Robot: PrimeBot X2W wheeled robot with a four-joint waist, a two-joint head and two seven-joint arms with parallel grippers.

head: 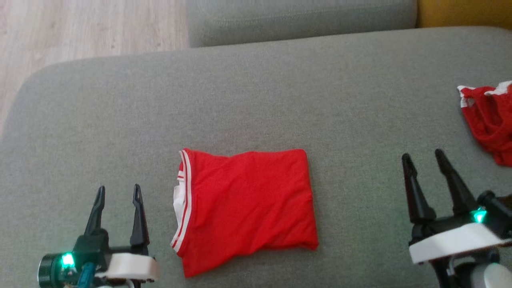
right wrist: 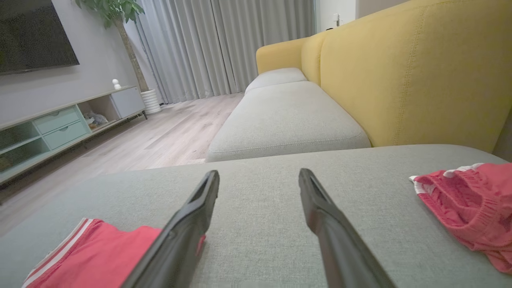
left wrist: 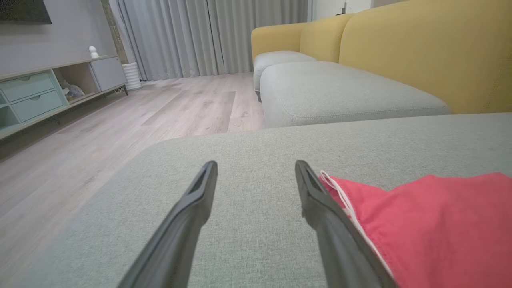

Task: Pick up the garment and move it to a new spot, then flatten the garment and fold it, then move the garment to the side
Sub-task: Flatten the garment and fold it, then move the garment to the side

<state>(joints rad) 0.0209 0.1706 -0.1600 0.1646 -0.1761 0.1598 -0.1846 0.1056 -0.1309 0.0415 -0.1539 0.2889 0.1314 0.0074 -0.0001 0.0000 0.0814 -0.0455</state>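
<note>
Folded red garment [head: 246, 202] lies at lower centre; left gripper [head: 119, 193] and right gripper [head: 423, 157] flank it, both spread wide, empty

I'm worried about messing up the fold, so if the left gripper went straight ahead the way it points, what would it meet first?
Probably only bare grey cushion: the left gripper points past the folded red garment, which lies to its right. Its height above the cushion is unclear.
</note>
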